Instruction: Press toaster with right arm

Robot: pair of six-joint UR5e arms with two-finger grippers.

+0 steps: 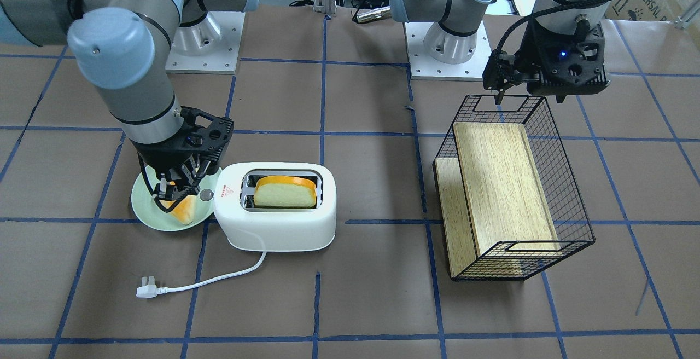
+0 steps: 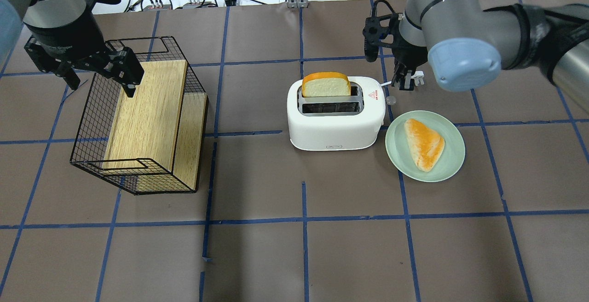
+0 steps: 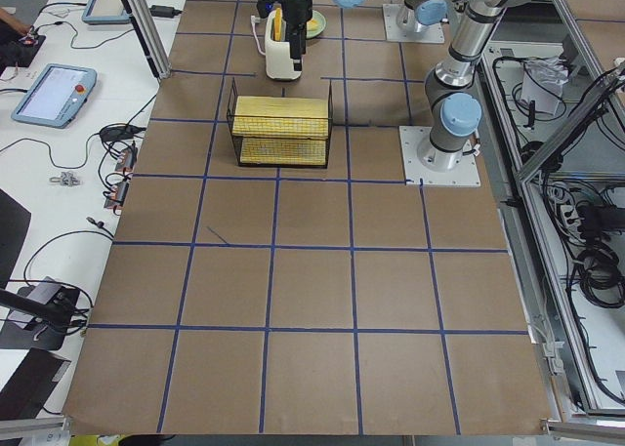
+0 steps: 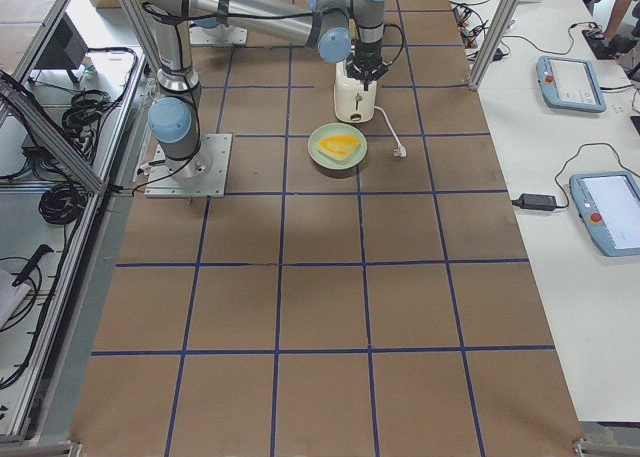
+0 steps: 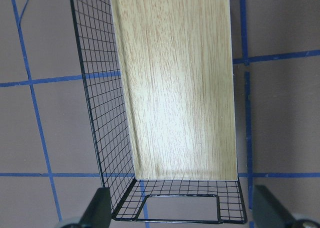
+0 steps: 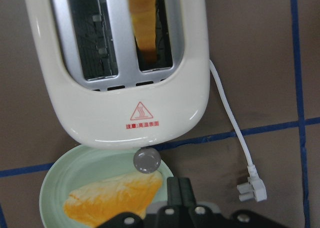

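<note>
Cropped fingers (image 6: pixel 179 189) near toaster lever (image 6: pixel 146 161)

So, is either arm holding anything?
No. The right end effector is shut, empty, beside the white toaster; the left end effector is open above the black wire basket.

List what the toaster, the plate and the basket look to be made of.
Toaster: probably plastic, a glossy white shell with soft highlights. The slot surround looks like brushed metal.
Plate: pale green with a smooth sheen, either ceramic or melamine; the look leaves it open.
Basket: thin black wire mesh, likely coated metal, holding a board with a light wood grain.
</note>
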